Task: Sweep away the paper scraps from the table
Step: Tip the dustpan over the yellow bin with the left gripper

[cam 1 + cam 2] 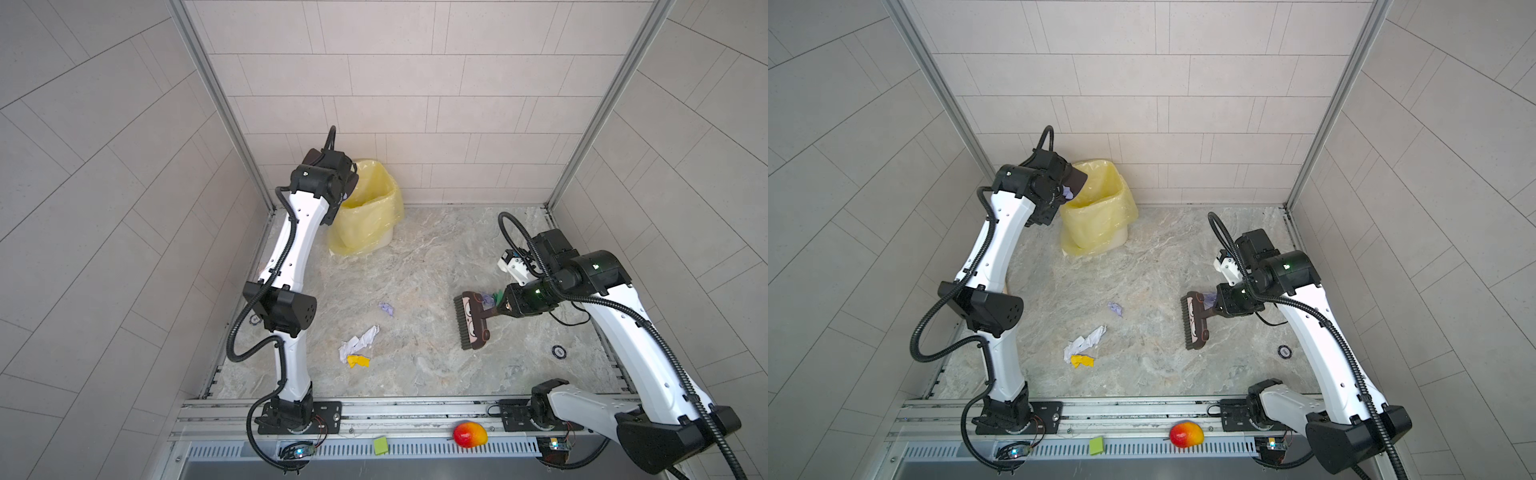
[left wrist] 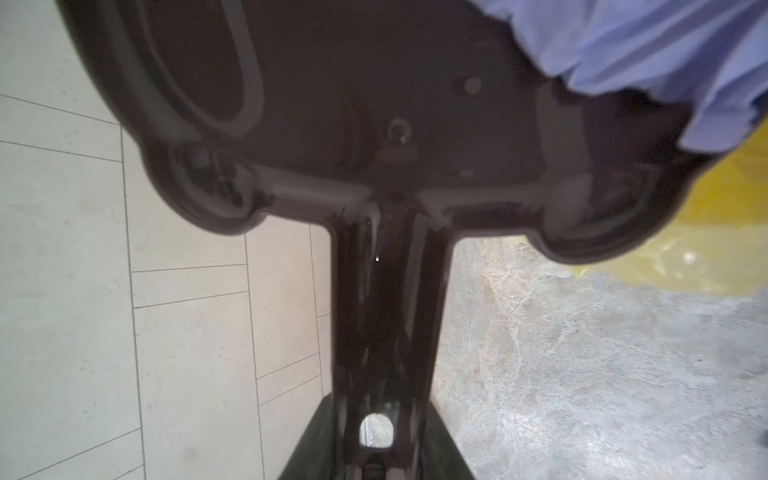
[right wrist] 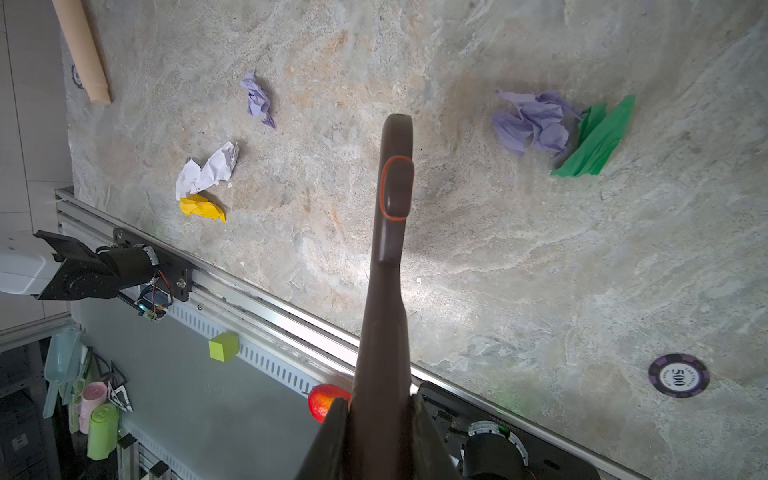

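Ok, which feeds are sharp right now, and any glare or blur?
Left wrist view: the dustpan fills much of the frame, dark but fairly sharp, the lavender scrap blurred. Right wrist view: paper scraps crisp, a bright glare patch on the table beside the brush handle. Both top views: even light, wall tiles slightly bowed near the edges.

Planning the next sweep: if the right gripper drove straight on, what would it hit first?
Likely bare table: the right gripper carries the brush ahead of it, aimed between the lone lavender scrap and the lavender-green pile. Height unclear.
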{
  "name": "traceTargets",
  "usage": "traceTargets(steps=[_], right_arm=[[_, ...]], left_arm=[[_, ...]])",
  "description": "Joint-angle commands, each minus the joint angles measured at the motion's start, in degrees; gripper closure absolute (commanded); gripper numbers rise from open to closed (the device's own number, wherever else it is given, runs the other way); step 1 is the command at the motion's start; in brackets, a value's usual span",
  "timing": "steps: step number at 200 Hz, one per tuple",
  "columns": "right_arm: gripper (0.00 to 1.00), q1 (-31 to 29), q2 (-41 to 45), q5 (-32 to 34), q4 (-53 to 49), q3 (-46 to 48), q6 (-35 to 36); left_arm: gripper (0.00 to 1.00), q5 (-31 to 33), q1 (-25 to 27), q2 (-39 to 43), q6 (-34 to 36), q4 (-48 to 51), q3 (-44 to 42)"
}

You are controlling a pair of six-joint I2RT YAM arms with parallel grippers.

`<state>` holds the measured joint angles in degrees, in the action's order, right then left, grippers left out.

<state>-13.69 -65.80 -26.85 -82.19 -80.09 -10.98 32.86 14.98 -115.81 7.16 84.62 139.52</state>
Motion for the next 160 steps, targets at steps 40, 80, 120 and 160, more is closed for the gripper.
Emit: traceTargets(steps=[40, 80, 120, 160], right_arm=[[1.0, 0.2, 0.1, -0.6, -3.4, -3.2, -0.1], [1.0, 0.2, 0.4, -0.4, -3.8, -3.3, -0.1], [1.0, 0.2, 0.6, -0.5, -3.8, -3.0, 0.1], [1.0, 0.2, 0.6, -0.6, -3.7, -3.0, 0.4]], left_arm=[[1.0, 18.4, 5.0, -3.6, 12.1, -6.2, -0.1], [1.0, 24.2, 6.6, -3.3, 19.8, -12.5, -1.7], [1.0, 31.0, 8.6, -1.3, 31.4, -23.1, -7.7], [1.0, 34.2, 8.9, 0.8, 37.1, -30.0, -10.2]])
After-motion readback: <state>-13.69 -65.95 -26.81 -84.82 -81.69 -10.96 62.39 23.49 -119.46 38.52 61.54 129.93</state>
